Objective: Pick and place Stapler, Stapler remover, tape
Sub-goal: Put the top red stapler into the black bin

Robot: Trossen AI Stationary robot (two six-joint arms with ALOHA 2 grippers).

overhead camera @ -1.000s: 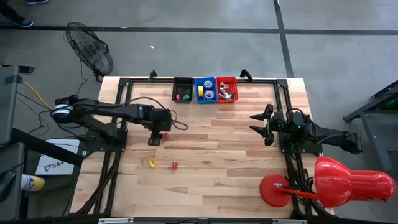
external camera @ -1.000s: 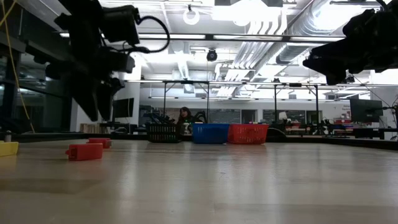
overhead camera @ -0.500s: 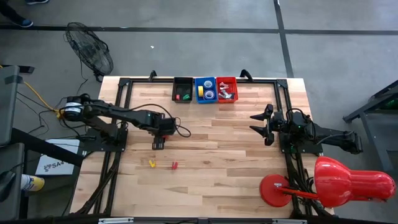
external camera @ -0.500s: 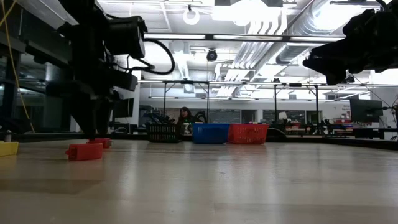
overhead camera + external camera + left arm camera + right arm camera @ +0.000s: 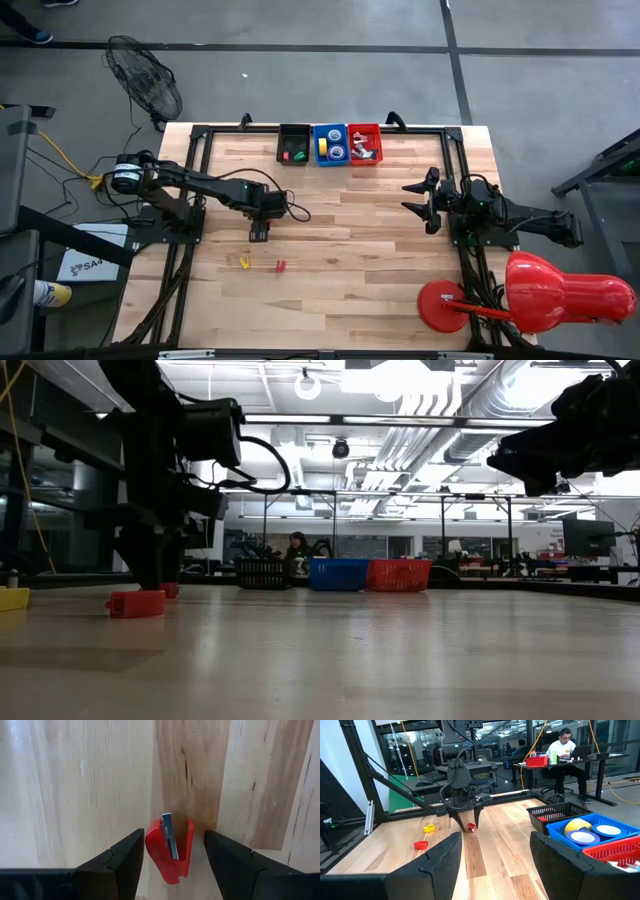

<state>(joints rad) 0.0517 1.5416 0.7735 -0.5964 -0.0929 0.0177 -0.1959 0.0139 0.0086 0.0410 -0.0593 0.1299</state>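
Left claw (image 5: 170,851) open astride one red stapler remover (image 5: 170,849); three bins (image 5: 330,144).

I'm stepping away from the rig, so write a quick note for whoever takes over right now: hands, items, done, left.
Left hand: open, lowered over the small red plastic staple remover, fingers either side, not yet closed.
Right hand: open, waiting above the table's right side, empty.
Loose on the wooden table: a small yellow piece and a small red piece, nearer the front edge.
Bins at the far edge: black bin holds small red and green items, blue bin holds tape rolls, red bin holds metal pieces.
Left: grip the remover, bin it, then the two loose pieces.
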